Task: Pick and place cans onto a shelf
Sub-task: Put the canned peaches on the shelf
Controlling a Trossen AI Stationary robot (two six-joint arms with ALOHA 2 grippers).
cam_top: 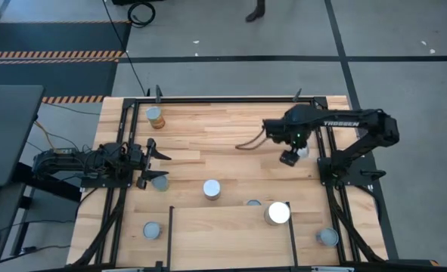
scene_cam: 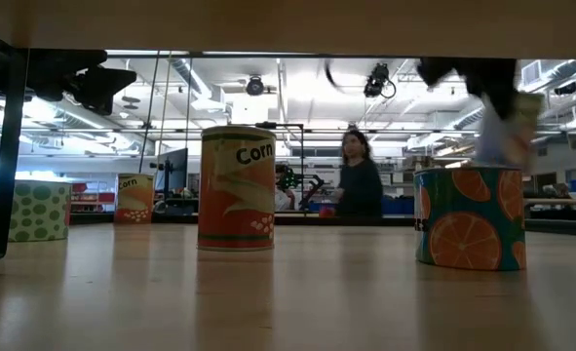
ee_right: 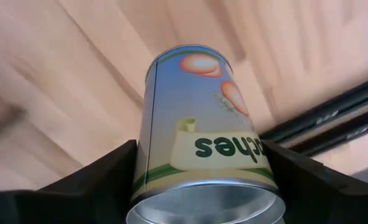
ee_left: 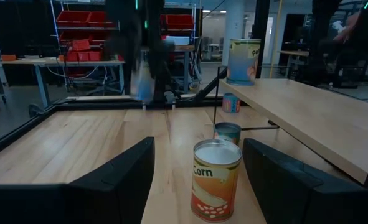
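Observation:
My right gripper (cam_top: 291, 156) is over the table's far right part, shut on a can with a peaches label (ee_right: 196, 106); it also shows in the low view (scene_cam: 507, 122). My left gripper (cam_top: 156, 165) hovers open and empty at the table's left. A corn can (ee_left: 215, 180) stands upright ahead of its fingers, with a teal can (ee_left: 227, 132) behind it. A green-dotted can (cam_top: 159, 182) stands just beside the left gripper. The shelf (cam_top: 223, 238) is at the near middle, with one can (cam_top: 278, 213) on it. A tan-orange can (cam_top: 155, 115) stands far left. My right gripper pinches the peaches can between its two fingers, on opposite sides of the can's wall near its silver end (ee_right: 202, 180). The fingers come from above, pointing down at a slant. The can is lifted clear of the table and hangs tilted below the fingers.
Two more cans stand at the near left (cam_top: 153, 230) and near right (cam_top: 327, 237). Black frame rails (cam_top: 231, 99) run along the table's edges. A person (scene_cam: 359, 175) is in the room beyond the table. Bare wood lies in the far middle.

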